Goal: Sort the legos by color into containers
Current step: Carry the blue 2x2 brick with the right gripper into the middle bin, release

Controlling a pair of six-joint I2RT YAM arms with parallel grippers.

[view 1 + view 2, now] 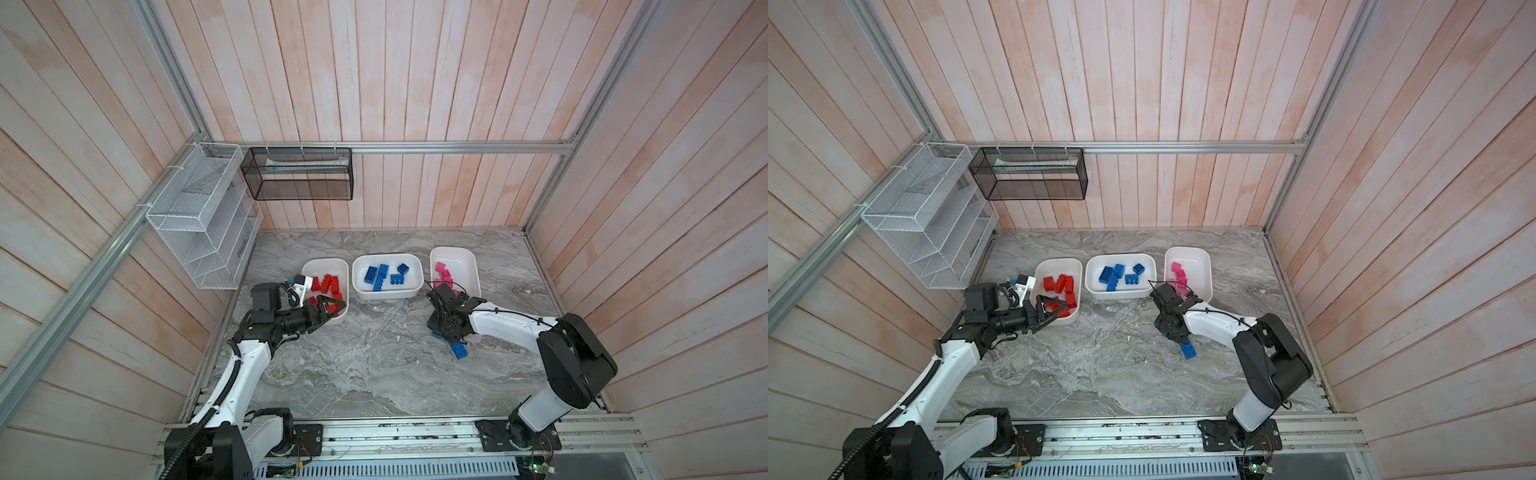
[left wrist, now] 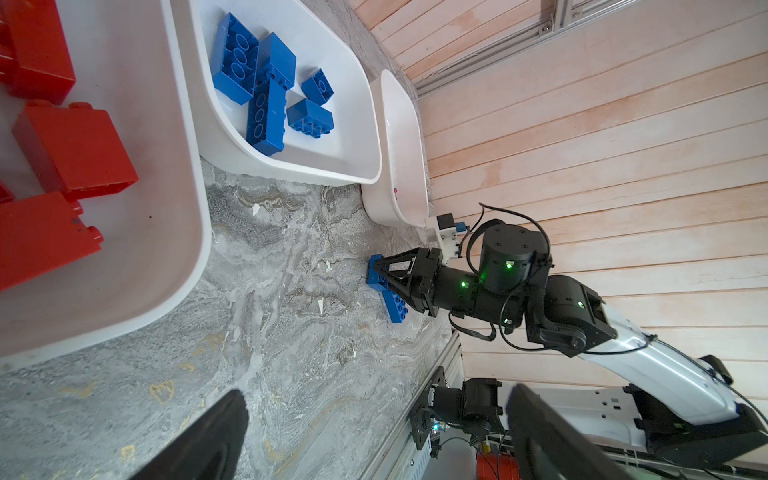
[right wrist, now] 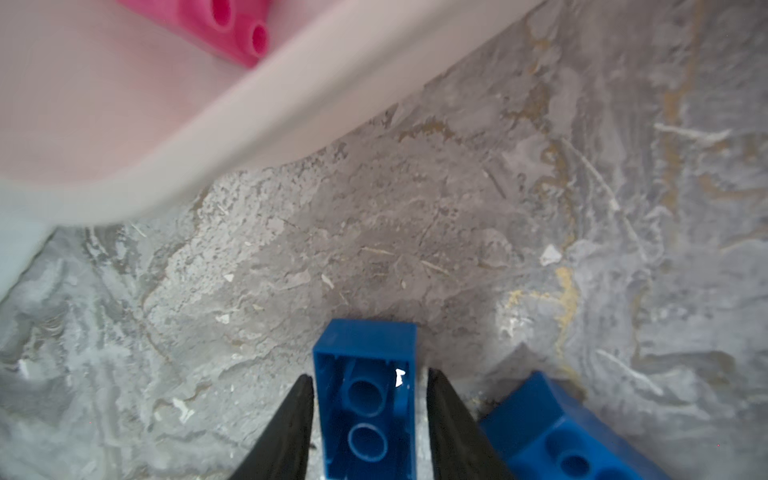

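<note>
Right hand [image 3: 370, 415] straddles an upside-down blue brick [image 3: 365, 399] on the surface [image 1: 374, 365], fingers close on both sides with slim gaps; grip not confirmed. Pick step; next: pinch, lift, carry to the middle tub [image 1: 387, 276]. Second blue brick [image 3: 569, 436] lies close by and may drag. Left hand [image 1: 328, 309] spread wide over the red tub [image 1: 324, 266]. Pink tub partly hidden.
</note>
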